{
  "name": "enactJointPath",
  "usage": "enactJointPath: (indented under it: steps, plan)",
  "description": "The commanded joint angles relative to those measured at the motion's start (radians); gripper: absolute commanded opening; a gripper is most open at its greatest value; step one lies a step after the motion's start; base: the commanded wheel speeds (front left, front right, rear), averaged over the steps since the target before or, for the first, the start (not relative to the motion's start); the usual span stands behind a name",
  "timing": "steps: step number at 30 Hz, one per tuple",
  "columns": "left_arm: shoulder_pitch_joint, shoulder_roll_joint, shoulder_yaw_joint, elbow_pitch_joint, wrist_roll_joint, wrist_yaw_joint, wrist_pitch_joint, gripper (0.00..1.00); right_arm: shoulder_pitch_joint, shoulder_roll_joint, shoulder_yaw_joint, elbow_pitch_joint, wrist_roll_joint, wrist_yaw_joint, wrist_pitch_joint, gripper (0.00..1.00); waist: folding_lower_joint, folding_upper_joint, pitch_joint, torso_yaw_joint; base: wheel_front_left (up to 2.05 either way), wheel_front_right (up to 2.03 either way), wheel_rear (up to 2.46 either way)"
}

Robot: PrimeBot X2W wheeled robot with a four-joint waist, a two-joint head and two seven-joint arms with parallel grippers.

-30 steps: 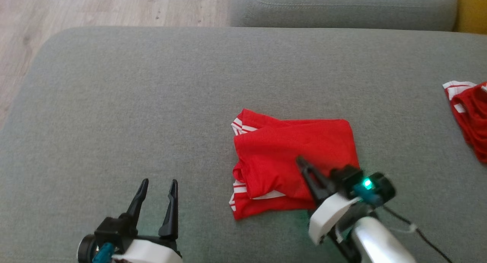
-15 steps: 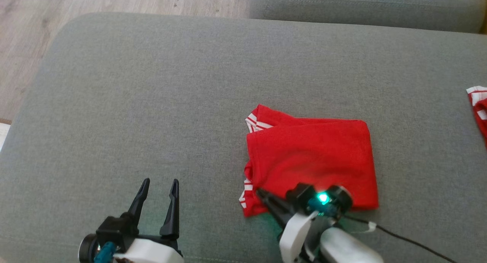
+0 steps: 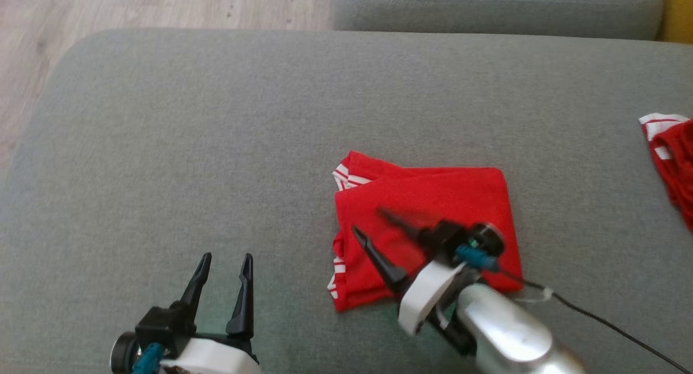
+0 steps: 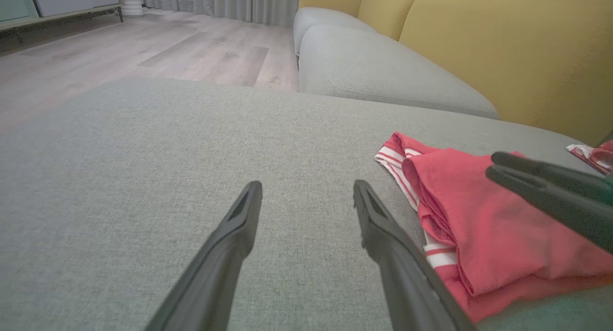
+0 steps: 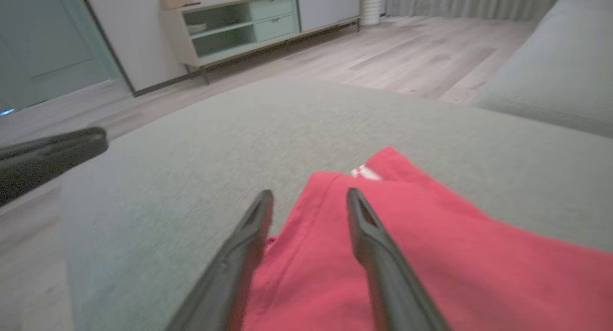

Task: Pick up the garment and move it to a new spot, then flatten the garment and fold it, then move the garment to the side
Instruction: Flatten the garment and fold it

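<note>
garment (image 3: 460, 195): red with white-striped trim, folded to a rough rectangle. it lies flat on the grey sofa cushion (image 3: 216, 119), right of centre in the head view. striped edges show along its left side.

right claw (image 3: 368, 221): above the garment's left half, fingers pointing up and left in the head view. released: fingers spread, nothing between them. in the right wrist view one finger sits over the red cloth and the other over its left hem. the head view is blurred here, so contact with the cloth cannot be told.

left claw (image 3: 226, 256): released and empty, fingers apart, over bare cushion well left of the garment.

second red cloth (image 3: 668, 157), white trim, at the cushion's right edge, well apart from the garment.

wooden floor (image 3: 135, 6) beyond the cushion; yellow backrest (image 4: 503, 43) behind it.
</note>
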Motion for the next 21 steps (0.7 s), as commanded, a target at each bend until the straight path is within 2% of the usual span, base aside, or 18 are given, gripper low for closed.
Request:
enactJointPath:
  steps: [1,7,14,21]
  plan:
    - [-0.057,0.011,0.045,-0.019,0.011,-0.001,-0.015,1.00,-0.017,0.014,-0.032,-0.044,-0.015,0.004,-0.016,1.00,0.0000,0.0000,-0.011,-0.011,0.00,0.00,0.00]
    - [-0.062,0.001,0.046,-0.004,0.010,-0.004,-0.016,1.00,0.052,0.014,-0.235,-0.127,-0.103,0.004,-0.022,1.00,0.0000,0.0000,-0.047,-0.037,0.00,0.00,0.00]
    - [-0.025,-0.010,0.066,0.016,0.000,0.000,-0.019,1.00,0.228,0.014,-0.477,-0.281,-0.169,0.004,-0.022,1.00,0.0000,0.0000,-0.095,-0.057,0.00,0.00,0.00]
    - [0.036,-0.016,0.125,0.018,-0.005,0.004,-0.021,1.00,0.357,0.014,-0.586,-0.375,-0.173,0.004,-0.022,1.00,0.0000,0.0000,-0.121,-0.069,0.00,0.00,0.00]
